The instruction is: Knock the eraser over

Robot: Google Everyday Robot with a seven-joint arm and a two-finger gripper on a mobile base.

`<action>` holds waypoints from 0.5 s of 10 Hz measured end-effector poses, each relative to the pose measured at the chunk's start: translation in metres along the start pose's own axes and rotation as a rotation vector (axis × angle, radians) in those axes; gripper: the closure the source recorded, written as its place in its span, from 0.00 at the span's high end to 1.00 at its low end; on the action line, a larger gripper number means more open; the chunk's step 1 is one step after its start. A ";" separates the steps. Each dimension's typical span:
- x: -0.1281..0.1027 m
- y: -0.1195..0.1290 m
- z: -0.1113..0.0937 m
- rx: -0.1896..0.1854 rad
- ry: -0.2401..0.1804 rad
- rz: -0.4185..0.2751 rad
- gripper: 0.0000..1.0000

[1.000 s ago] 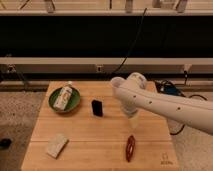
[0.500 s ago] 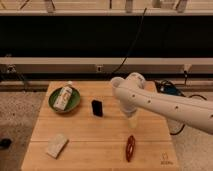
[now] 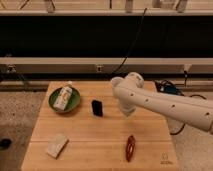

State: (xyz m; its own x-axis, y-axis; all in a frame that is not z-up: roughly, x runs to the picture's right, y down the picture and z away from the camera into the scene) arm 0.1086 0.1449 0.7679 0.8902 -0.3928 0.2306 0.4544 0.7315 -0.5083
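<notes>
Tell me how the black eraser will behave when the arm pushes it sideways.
The eraser stands upright on a narrow base, taller than wide, so a push near its top would probably tip it rather than slide it. Its blocky shape suggests it will fall flat and not roll. The bare wooden table should let it land cleanly. The gripper is just to its right, fingers hidden.

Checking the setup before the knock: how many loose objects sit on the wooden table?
4: green bowl holding a bottle at back left, black eraser centre, beige block front left, red object front right. The gripper is visible below the end of the arm, possibly hiding more.
</notes>
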 end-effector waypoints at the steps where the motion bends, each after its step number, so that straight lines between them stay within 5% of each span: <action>1: -0.001 -0.003 0.002 0.001 -0.004 -0.005 0.56; 5: -0.028 -0.037 0.007 0.016 -0.007 -0.047 0.18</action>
State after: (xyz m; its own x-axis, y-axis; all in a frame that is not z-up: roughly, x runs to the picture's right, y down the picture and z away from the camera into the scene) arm 0.0673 0.1331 0.7861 0.8681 -0.4230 0.2597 0.4961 0.7211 -0.4836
